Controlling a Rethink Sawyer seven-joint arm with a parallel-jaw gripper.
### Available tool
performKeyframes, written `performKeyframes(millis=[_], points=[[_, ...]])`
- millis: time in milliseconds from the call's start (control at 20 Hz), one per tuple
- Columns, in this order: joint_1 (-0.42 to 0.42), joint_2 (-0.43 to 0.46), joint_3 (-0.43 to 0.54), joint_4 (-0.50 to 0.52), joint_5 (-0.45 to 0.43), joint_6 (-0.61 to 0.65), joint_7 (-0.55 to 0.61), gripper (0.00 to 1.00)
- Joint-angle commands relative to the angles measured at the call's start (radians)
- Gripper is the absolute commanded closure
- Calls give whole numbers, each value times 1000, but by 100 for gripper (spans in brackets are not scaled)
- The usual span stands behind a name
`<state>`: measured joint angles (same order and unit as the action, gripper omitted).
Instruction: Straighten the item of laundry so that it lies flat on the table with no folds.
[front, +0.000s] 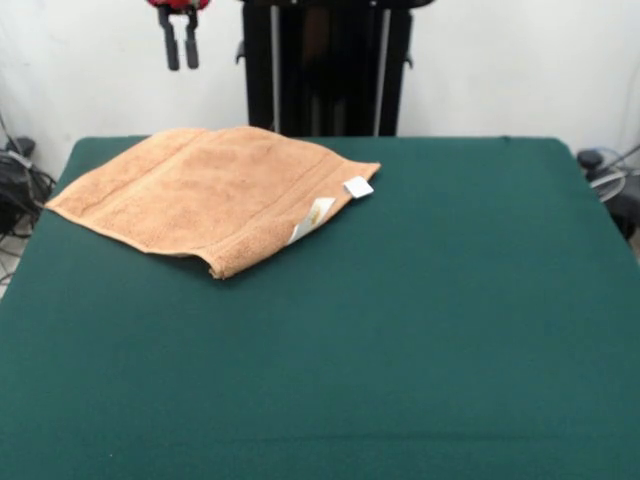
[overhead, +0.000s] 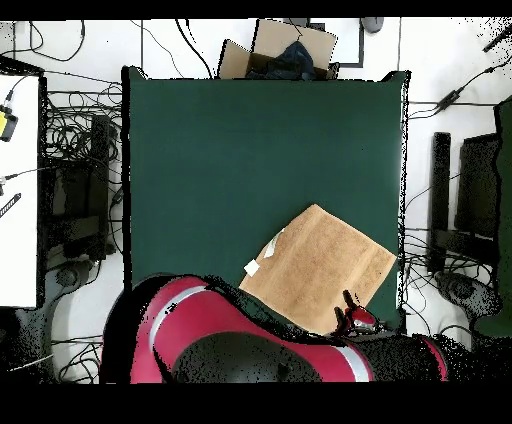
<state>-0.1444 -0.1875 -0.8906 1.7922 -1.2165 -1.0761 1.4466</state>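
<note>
The item of laundry (front: 205, 192) is a peach-orange towel lying at the far left of the table (front: 420, 330), turned at an angle. It looks spread out nearly flat, with a curled edge at the front. A white tag (front: 358, 187) and a second label (front: 313, 215) stick out on its right side. My gripper (front: 181, 45) hangs high above the towel's back edge, open, with nothing between its fingers. From overhead, the gripper (overhead: 353, 312) is over the towel (overhead: 320, 262) near the table's (overhead: 250, 150) bottom right edge.
A cardboard box (overhead: 285, 50) stands just beyond the table's top edge in the overhead view. Cables and equipment (overhead: 80, 190) crowd the floor on both sides. The red arm (overhead: 230, 340) covers the table's bottom edge.
</note>
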Motion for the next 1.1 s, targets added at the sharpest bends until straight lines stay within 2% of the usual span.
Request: performKeyframes(millis=[50,750,1100], points=[[-21,23,230,45,128,4,-97,0],[-57,89,294,92,338,-97,-151,0],[-26,68,275,97,325,-67,-105,0]])
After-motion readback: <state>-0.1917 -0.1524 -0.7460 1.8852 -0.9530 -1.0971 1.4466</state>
